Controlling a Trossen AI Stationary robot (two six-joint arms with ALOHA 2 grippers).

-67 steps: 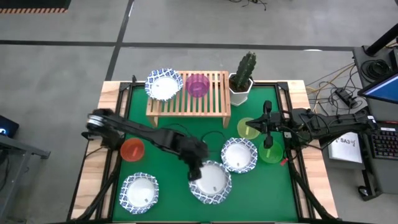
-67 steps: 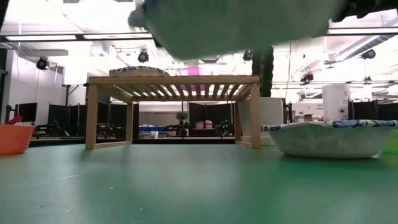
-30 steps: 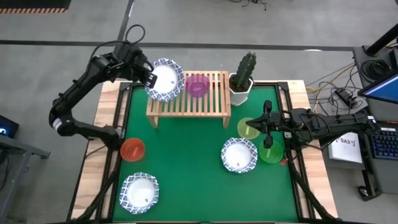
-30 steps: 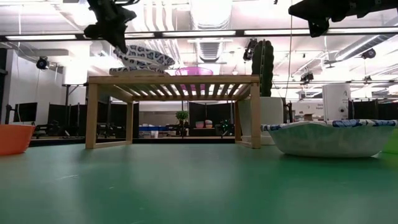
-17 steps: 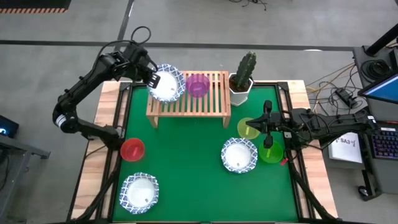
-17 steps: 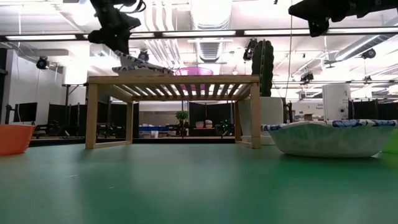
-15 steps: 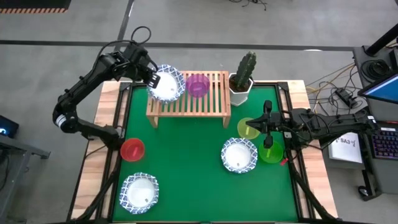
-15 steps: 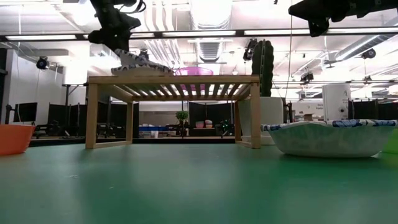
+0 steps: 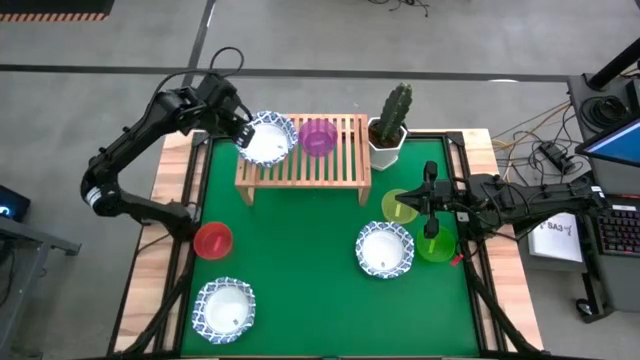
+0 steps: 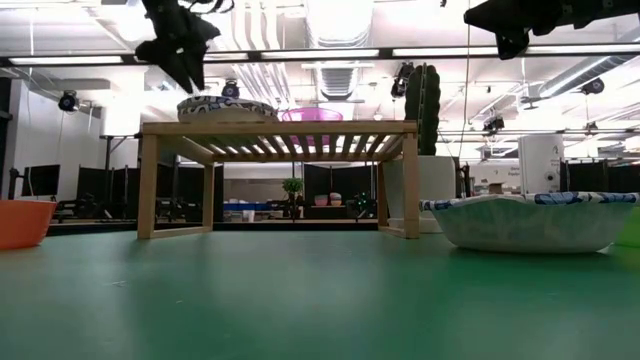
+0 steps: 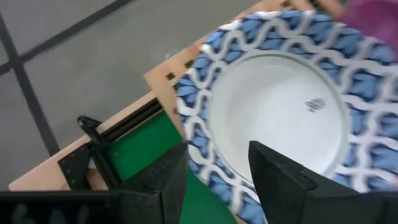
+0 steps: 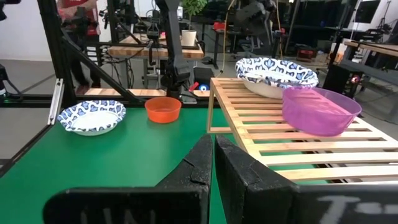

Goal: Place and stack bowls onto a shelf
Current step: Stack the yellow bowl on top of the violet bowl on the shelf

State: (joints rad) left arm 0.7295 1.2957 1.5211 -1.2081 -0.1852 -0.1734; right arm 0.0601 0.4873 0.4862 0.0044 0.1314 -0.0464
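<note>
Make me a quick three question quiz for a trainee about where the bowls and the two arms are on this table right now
1. True or false: the purple bowl sits on the shelf.
2. How many blue patterned bowls rest on the green table, off the shelf?
3. Which gripper is beside the patterned bowl on the shelf: A) left gripper, B) right gripper?

Key
1. True.
2. Two: one near the front left corner, one toward the right.
3. A. The left gripper hangs open at that bowl's rim, not holding it; the right gripper waits over the yellow bowl.
</note>
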